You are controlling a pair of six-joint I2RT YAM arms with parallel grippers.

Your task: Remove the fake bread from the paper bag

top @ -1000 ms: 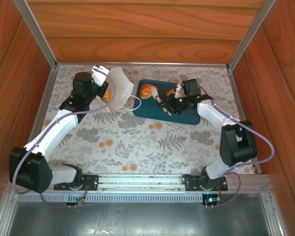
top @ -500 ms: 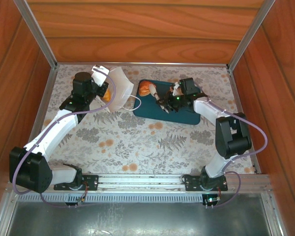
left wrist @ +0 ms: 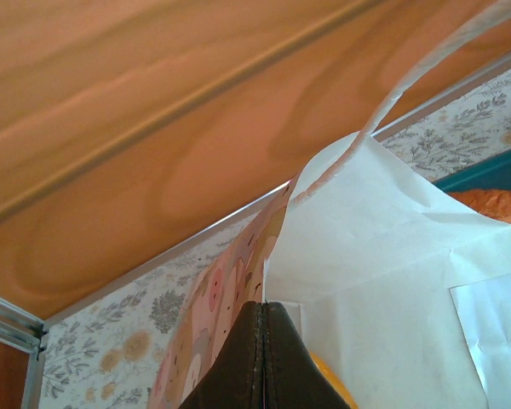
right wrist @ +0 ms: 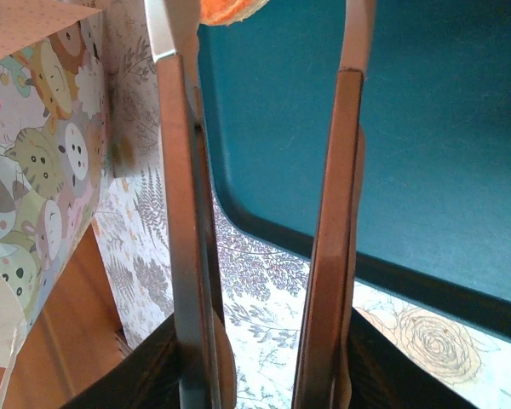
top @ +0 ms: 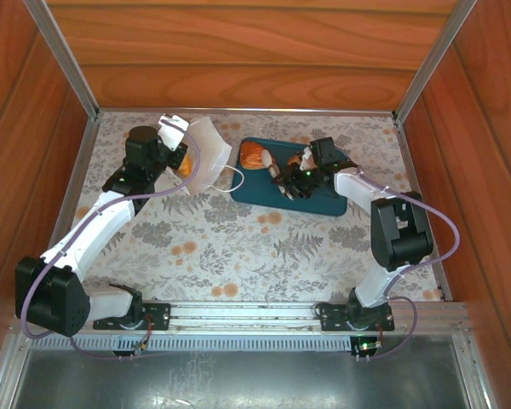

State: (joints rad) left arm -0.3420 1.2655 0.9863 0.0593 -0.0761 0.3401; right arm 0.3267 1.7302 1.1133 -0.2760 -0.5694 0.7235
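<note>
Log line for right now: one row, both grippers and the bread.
left gripper: shut on paper bag rim | right gripper: partly open, holding tongs, over teal tray | fake bread: 2 pieces on tray

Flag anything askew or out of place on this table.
The paper bag is tilted rather than upright, its mouth toward the teal tray, its wall pinched in the shut left end effector. Nothing looks spilled or damaged.

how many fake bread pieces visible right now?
3, one partly hidden. Two fake bread pieces on the teal tray, one at the left end, one behind the right gripper; another inside the paper bag, beside the left gripper pinching its edge. More may be hidden in the bag.
</note>
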